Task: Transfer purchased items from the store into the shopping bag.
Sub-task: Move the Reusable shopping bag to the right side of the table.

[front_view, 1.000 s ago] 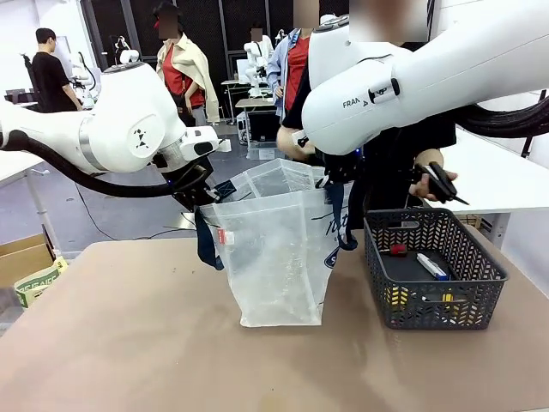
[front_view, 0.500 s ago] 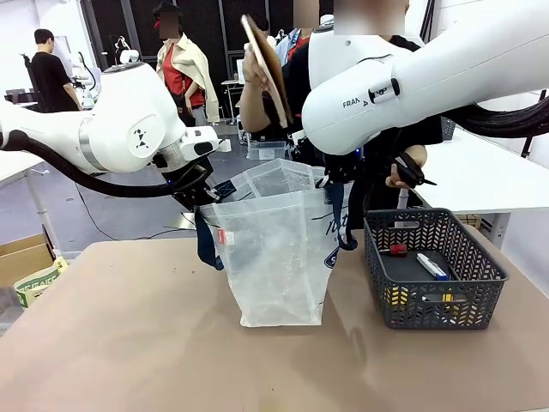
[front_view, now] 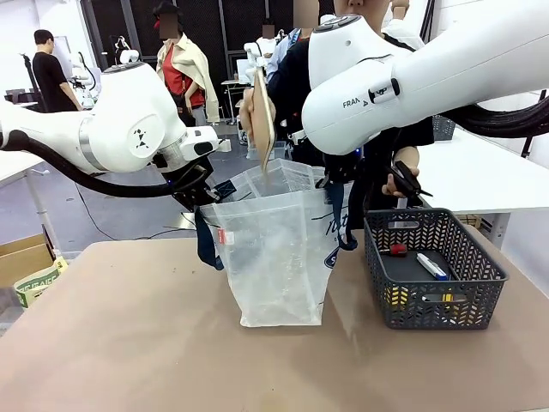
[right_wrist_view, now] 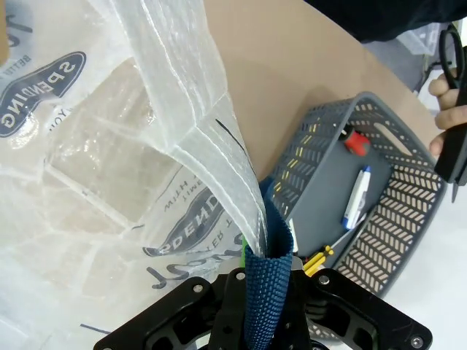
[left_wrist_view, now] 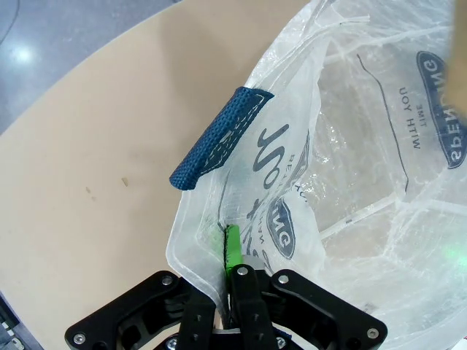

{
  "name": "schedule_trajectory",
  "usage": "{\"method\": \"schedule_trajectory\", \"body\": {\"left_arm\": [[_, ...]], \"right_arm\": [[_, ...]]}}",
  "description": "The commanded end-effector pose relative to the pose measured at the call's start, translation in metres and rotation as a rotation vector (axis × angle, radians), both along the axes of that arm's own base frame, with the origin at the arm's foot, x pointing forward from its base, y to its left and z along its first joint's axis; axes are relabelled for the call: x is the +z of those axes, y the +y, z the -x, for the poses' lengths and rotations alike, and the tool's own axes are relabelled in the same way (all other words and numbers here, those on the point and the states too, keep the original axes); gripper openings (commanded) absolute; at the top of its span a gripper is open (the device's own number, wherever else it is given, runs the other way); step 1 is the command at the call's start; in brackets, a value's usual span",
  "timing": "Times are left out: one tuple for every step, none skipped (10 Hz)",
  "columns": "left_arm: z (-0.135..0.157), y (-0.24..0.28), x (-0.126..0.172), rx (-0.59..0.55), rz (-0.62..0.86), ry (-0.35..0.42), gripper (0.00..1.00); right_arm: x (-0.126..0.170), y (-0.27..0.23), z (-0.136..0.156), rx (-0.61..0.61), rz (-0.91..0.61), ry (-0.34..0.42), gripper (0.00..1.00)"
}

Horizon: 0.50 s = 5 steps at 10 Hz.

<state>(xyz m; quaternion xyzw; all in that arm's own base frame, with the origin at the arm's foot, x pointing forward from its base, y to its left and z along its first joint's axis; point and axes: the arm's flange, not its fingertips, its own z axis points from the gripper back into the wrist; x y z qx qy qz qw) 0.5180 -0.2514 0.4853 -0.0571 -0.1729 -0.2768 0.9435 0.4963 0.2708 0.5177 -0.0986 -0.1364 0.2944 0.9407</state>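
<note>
The shopping bag (front_view: 274,257) stands open mid-table, translucent white with navy handles. My left gripper (front_view: 202,194) is shut on its left rim; in the left wrist view the green pads (left_wrist_view: 232,249) pinch the plastic edge below a navy handle (left_wrist_view: 217,138). My right gripper (front_view: 331,178) is shut on the right rim and the handle strap (right_wrist_view: 267,251). The store (front_view: 433,307), a dark grey mesh basket, sits right of the bag. A person's hand lowers a flat brown item (front_view: 265,116) into the bag's mouth. Their other hand holds black scissors (front_view: 405,181) above the basket.
In the basket (right_wrist_view: 408,211) lie a white-and-blue pen (right_wrist_view: 356,195), a red-topped item (right_wrist_view: 357,141) and yellow-handled tools (right_wrist_view: 315,259). A cardboard box (front_view: 30,266) sits off the table's left edge. Bare tabletop (front_view: 129,343) lies in front of the bag.
The person's hand has brought the flat brown item down to the bag's mouth. The hand with the scissors drew in above the basket. Both arms held still.
</note>
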Motion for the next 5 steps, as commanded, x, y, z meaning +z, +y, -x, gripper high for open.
{"method": "schedule_trajectory", "body": {"left_arm": [[0.0001,0.0010,0.0022,0.001,0.000,-0.004,0.00],[0.0001,0.0010,0.0022,0.001,0.000,-0.004,0.00],[0.0001,0.0010,0.0022,0.001,0.000,-0.004,0.00],[0.0001,0.0010,0.0022,0.001,0.000,-0.004,0.00],[0.0001,0.0010,0.0022,0.001,0.000,-0.004,0.00]], "right_arm": [[0.0010,-0.0011,-0.0005,-0.008,0.003,-0.006,0.00],[0.0010,-0.0011,-0.0005,-0.008,0.003,-0.006,0.00],[0.0010,-0.0011,-0.0005,-0.008,0.003,-0.006,0.00],[0.0010,-0.0011,-0.0005,-0.008,0.003,-0.006,0.00],[0.0010,-0.0011,-0.0005,-0.008,0.003,-0.006,0.00]]}}
